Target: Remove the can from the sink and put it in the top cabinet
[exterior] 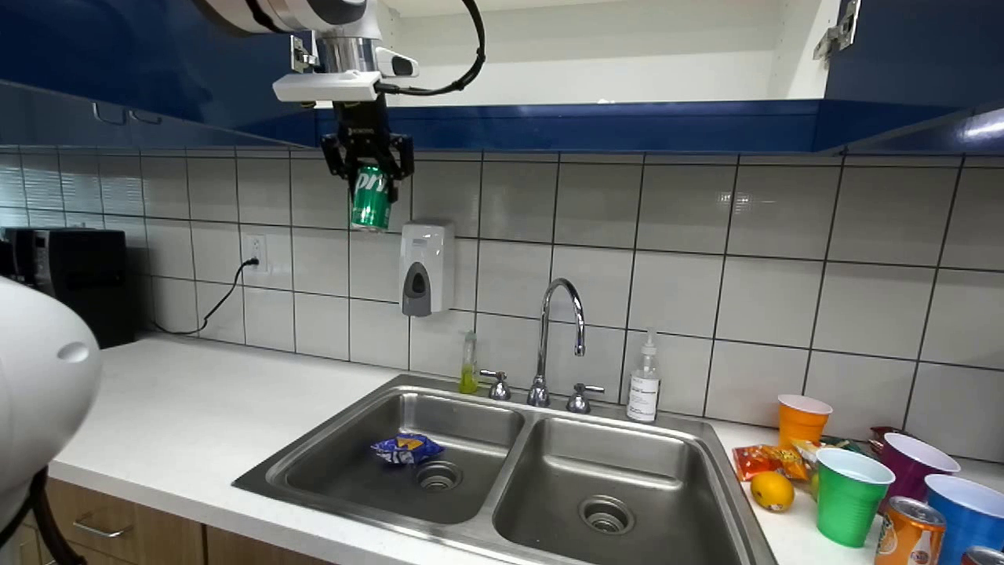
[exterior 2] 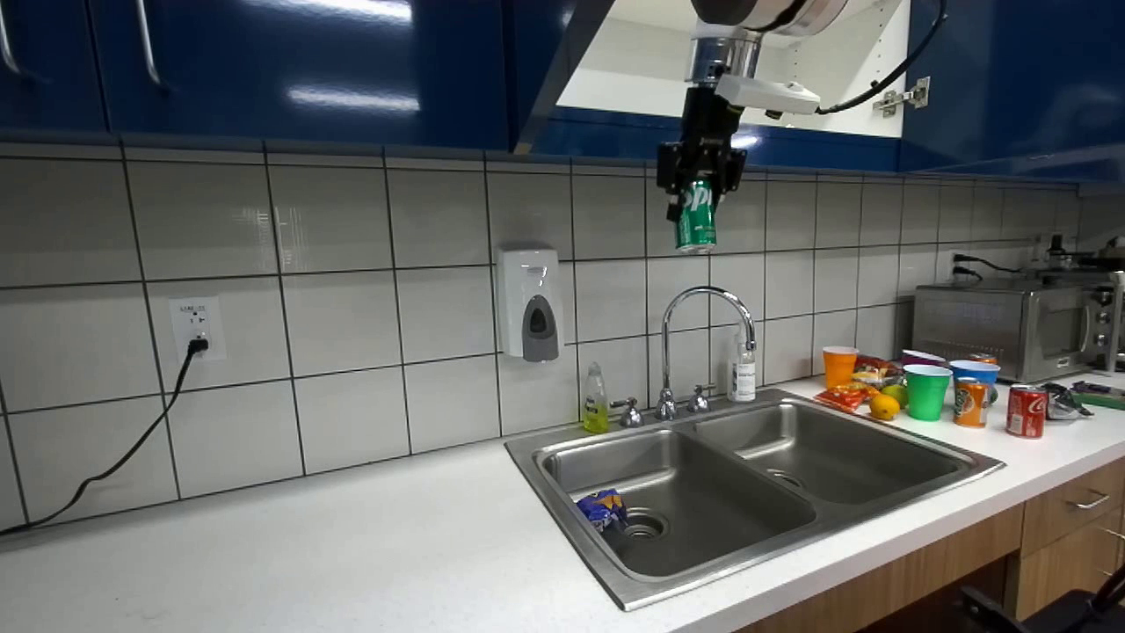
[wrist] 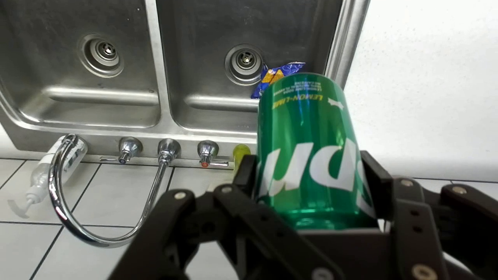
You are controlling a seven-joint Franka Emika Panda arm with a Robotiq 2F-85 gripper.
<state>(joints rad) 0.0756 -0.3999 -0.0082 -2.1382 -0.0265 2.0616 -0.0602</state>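
green can (exterior: 370, 202) tight in the pincer (exterior: 372, 191), high above the sink (exterior: 509, 471)

Green can (wrist: 307, 147) gripped in claw (wrist: 311, 179), blue packet (wrist: 274, 76) in sink (wrist: 161, 85), chrome faucet (wrist: 102, 242)

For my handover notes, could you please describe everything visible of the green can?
The green can is a shiny, metallic-looking cylinder with large white lettering and yellow "LEMON-LIME" print. It hangs roughly upright in midair, higher than the sink, its sides clamped by the pincer, which hides its top; nothing else visibly touches it.
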